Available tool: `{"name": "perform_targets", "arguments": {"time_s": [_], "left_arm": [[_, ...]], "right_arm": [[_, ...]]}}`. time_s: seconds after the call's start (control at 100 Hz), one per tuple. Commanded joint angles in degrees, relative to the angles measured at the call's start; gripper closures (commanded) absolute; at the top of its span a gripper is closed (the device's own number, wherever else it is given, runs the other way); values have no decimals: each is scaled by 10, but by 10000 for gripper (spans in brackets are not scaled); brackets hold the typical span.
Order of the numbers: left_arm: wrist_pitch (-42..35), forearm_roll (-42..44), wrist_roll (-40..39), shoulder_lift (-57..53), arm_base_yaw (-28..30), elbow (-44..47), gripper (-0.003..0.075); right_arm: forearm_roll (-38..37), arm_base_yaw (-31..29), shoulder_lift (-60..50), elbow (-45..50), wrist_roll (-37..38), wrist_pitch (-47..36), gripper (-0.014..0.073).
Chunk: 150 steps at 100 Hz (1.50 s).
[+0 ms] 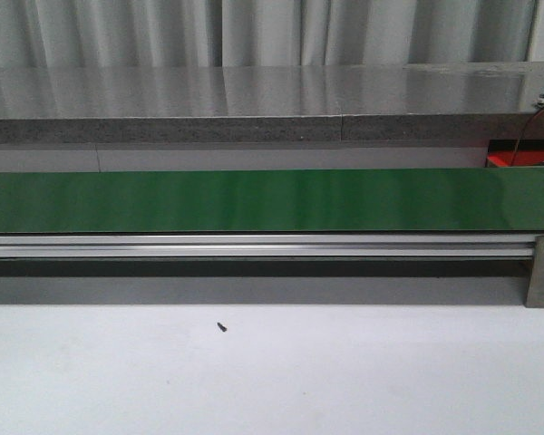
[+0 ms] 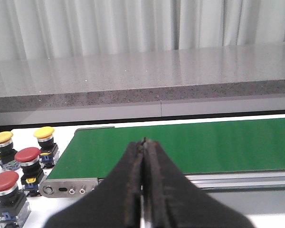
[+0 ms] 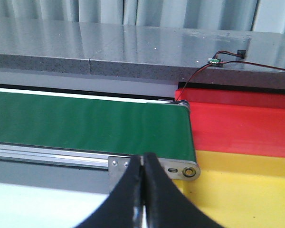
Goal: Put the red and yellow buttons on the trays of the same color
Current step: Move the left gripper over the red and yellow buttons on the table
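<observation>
While both tools (image 2: 143, 180) (image 3: 143, 190) pressed together, arms hover level beside green belt (image 1: 254, 201).

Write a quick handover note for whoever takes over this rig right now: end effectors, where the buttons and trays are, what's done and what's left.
Left end effector: shut, holding nothing.
Right end effector: shut, holding nothing.
Buttons: two yellow buttons and two red buttons stand on the white table beside the left end of the green belt.
Trays: red tray and yellow tray sit past the right end of the belt; no buttons on the parts in view.
Done: nothing placed yet as far as visible.
Left: all four visible buttons still need sorting onto matching trays.
</observation>
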Motion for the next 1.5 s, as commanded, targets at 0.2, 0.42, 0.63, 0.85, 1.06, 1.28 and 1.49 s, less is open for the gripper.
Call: {"name": "perform_targets", "arguments": {"time_s": [0.2, 0.42, 0.63, 0.85, 1.06, 1.28, 1.49], "left_arm": [[-55, -1, -6, -19, -2, 24, 740], [-46, -5, -6, -19, -2, 8, 740], [40, -26, -6, 8, -2, -82, 740], [198, -30, -7, 130, -2, -229, 740], [358, -45, -7, 260, -2, -350, 740], [360, -90, -7, 328, -2, -380, 740], [356, -90, -7, 344, -2, -380, 739]], "right_arm": [[-5, -5, -10, -10, -1, -46, 690], [-5, -5, -10, -10, -1, -46, 690], [-5, -5, -10, -10, -1, -46, 690], [-5, -5, -10, -10, -1, -46, 690], [-5, -5, -10, -10, -1, -46, 690], [-5, -5, -10, -10, -1, -46, 690], [-5, -5, -10, -10, -1, -46, 690]]}}
